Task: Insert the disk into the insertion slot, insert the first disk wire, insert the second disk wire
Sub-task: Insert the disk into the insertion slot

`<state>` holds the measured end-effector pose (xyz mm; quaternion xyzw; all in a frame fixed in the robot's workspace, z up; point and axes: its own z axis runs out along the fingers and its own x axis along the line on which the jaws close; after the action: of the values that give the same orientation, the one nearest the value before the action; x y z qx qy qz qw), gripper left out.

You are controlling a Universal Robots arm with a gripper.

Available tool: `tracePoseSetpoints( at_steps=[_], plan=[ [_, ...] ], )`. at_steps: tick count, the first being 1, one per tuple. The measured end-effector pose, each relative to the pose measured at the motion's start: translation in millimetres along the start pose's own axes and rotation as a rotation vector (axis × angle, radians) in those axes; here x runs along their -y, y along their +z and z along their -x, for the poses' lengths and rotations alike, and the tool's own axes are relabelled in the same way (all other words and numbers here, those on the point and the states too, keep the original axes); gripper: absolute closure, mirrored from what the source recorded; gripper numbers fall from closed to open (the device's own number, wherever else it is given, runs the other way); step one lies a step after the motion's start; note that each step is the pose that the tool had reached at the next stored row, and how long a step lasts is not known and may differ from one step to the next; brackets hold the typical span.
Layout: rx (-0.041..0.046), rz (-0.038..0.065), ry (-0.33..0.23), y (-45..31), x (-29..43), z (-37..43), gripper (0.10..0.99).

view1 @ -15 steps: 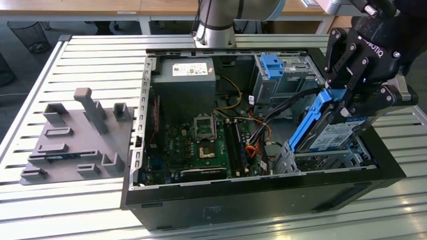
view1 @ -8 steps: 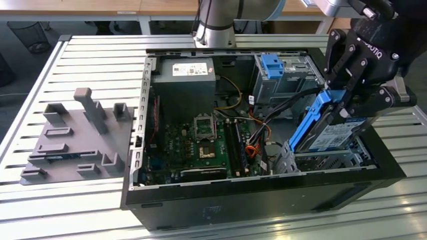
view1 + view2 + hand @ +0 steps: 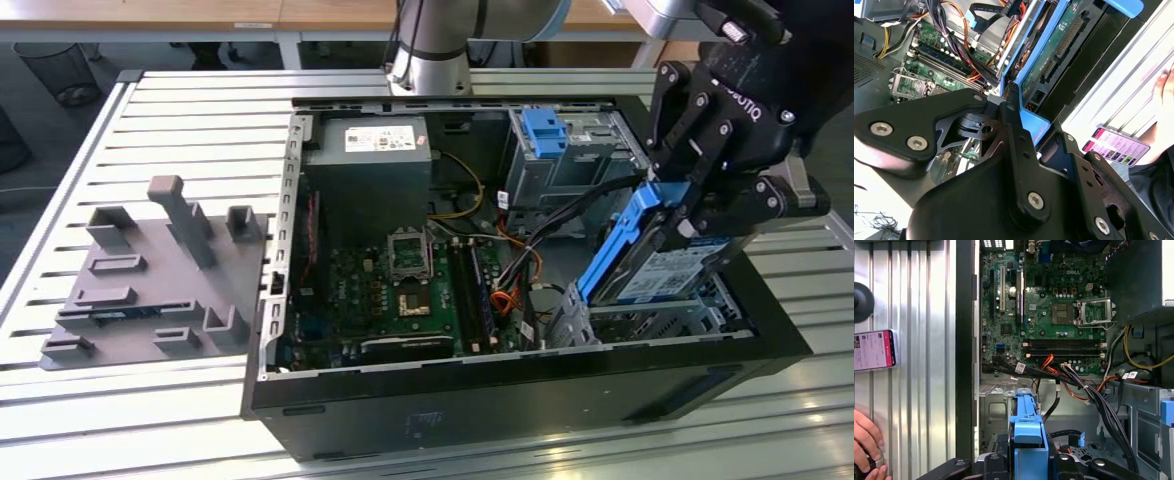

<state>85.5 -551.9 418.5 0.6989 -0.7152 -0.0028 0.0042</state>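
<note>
Your claw [image 3: 710,212] clamps the disk [image 3: 671,272] | disk tilted over insertion slot [image 3: 650,318] beneath claw, unseated | both wire steps look pending

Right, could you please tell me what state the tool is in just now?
Tool: closed on the disk, held tilted with its lower end at the insertion slot.

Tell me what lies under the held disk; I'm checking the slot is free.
Under the tilted disk, held by the gripper, sits the insertion slot, a perforated silver cage. Its rim shows; the disk covers its inside.
</note>
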Motion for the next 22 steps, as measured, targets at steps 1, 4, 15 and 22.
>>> tracePoseSetpoints(
  at_steps=[1,4,15,22],
  plan=[
    [0.0,0.0,0.0,0.2,0.0,0.0,0.722],
    [0.0,0.0,0.0,1.0,0.0,0.0,0.722],
    [-0.0003,0.0,0.0,3.9,0.0,0.0,0.722],
    [-0.0003,0.0,0.0,14.2,0.2,0.0,0.722]
  ],
)
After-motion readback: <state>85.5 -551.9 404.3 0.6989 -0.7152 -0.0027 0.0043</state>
